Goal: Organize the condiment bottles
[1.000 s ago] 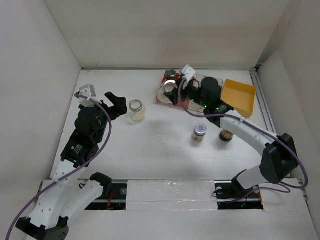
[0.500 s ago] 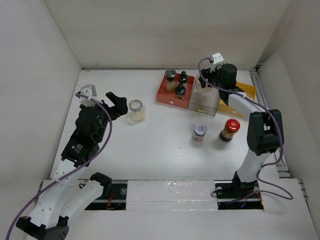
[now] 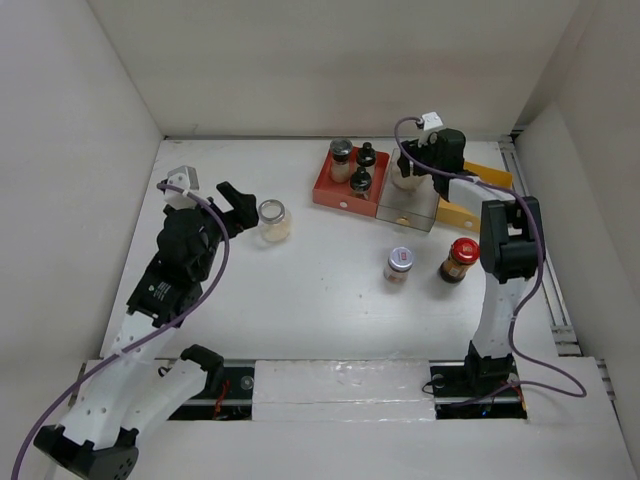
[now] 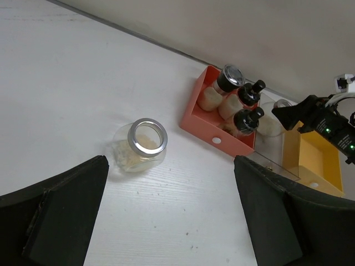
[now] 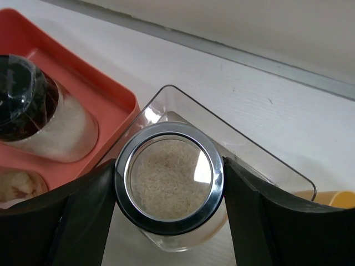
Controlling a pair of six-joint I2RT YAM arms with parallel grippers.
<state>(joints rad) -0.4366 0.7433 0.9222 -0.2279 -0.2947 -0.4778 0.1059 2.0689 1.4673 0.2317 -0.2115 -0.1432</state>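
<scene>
**In the clear tray (image 3: 408, 208), one jar is held tight**

At the back of the surface (image 3: 320, 300), the right jaws are closed on the held glass jar (image 5: 169, 185). One black finger (image 5: 83, 221) presses on each side of its shiny rim. This jar has pale grains in it and stands inside the clear tray.

The red tray (image 4: 202, 119) is just beside the clear tray on one side. In it stand the grey-lidded shaker (image 3: 341, 152), the back black-capped shaker (image 3: 366, 155) and the front black-capped shaker (image 3: 360, 181). The yellow tray (image 3: 456, 213) is on the other side of the clear tray.

The left jaws are spread wide and hold nothing. They hang well above the height of the loose glass jar (image 4: 140, 145) and do not touch it. This jar stands upright on the bare surface, well apart from the trays.

Nearer the arms, the silver-lidded jar (image 3: 399, 263) with a label and the red-capped brown bottle (image 3: 460, 258) stand near each other. Both are on the surface, not in any tray.
</scene>
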